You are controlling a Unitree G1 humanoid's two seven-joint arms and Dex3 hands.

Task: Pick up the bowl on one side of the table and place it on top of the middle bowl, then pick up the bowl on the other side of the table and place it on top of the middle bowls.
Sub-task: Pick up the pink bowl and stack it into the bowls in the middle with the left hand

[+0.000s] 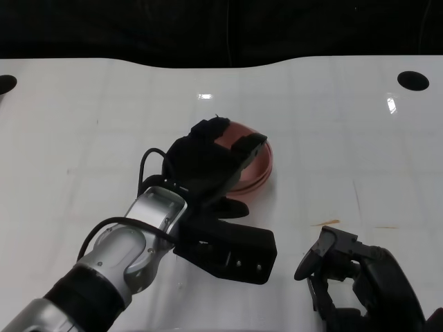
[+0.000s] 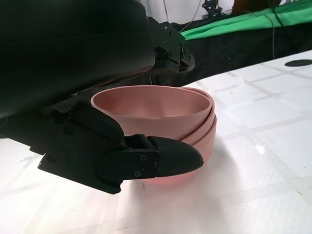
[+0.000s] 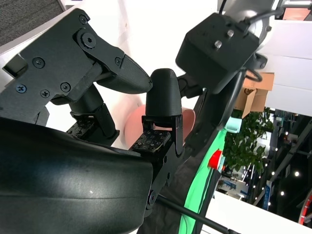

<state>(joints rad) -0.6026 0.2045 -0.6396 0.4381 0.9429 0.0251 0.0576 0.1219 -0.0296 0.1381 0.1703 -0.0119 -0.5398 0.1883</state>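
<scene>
White worktop, pink bowl stack mid-table.
Left robot hand open at top bowl's rim, not gripping it; right robot hand idle, fingers curled, holding nothing.

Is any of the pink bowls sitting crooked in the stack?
Yes. In the stack of pink plastic bowls at mid-table, the top bowl sits tilted: its rim rides higher on one side, with lower rims showing beneath. The left hand is open at its rim. Nothing looks spilled or damaged.
</scene>
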